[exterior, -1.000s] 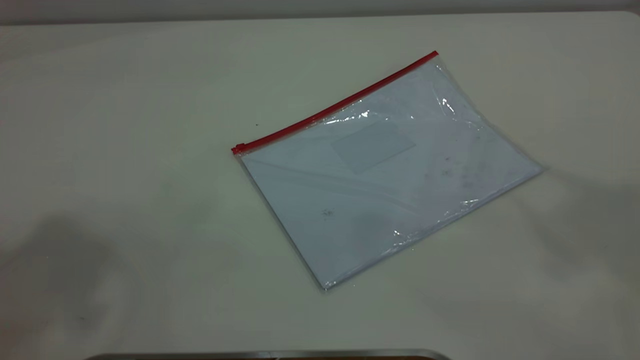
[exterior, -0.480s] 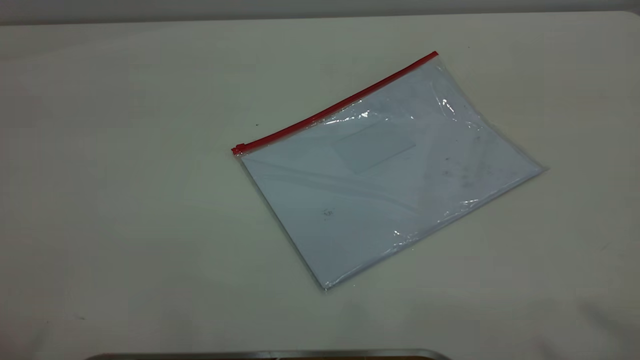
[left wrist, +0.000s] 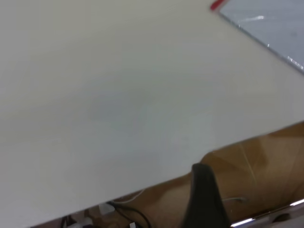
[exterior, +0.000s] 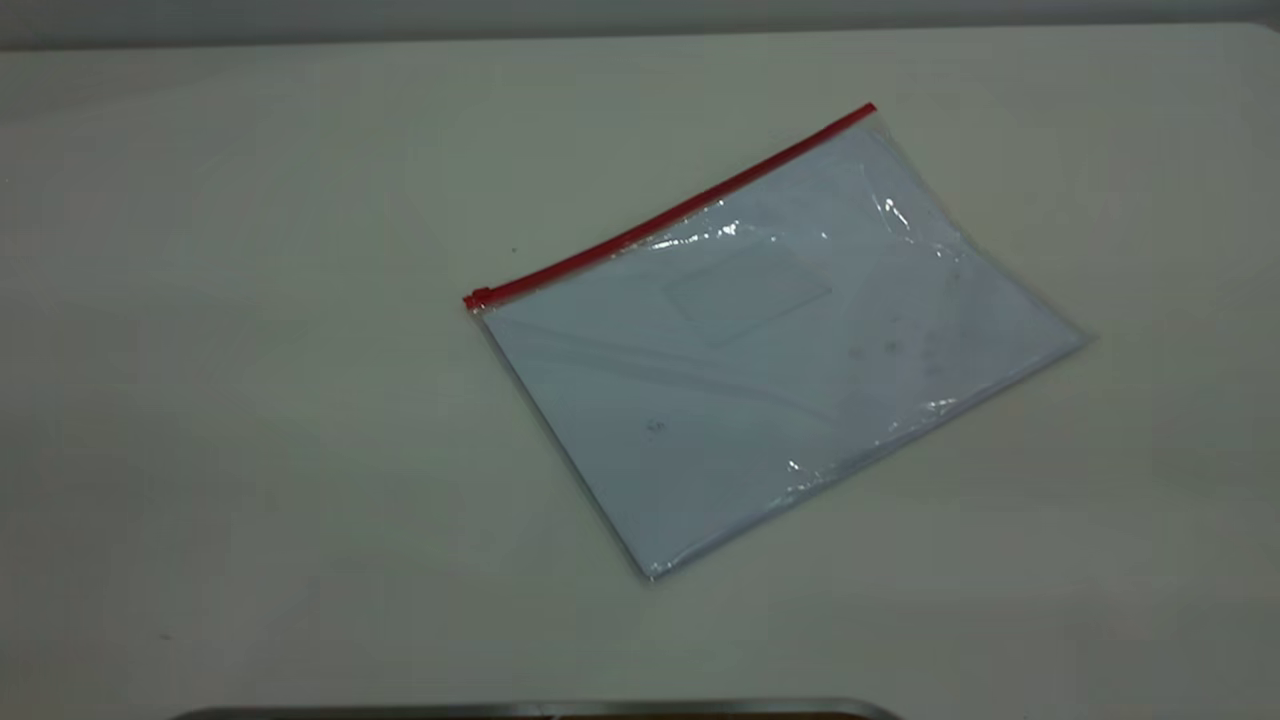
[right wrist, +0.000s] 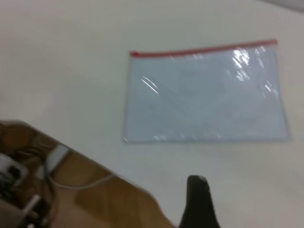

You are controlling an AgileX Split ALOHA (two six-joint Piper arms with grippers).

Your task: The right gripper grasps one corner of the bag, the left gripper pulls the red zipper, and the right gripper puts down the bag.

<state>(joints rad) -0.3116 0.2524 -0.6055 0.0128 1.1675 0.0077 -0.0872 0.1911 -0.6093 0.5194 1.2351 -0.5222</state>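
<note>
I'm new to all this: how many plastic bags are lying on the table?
1. A single clear bag with a red zipper along its far edge lies flat on the table, right of center. Nothing else is lying there, and no second bag shows in either wrist view.

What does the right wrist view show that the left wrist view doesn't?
Only the right wrist view shows the whole bag, the full red zipper and the right hand's finger. Only the left wrist view shows the left hand's finger past the table edge, and a close-up of one bag corner. Both share the table, the bag and the floor beyond the edge.
</note>
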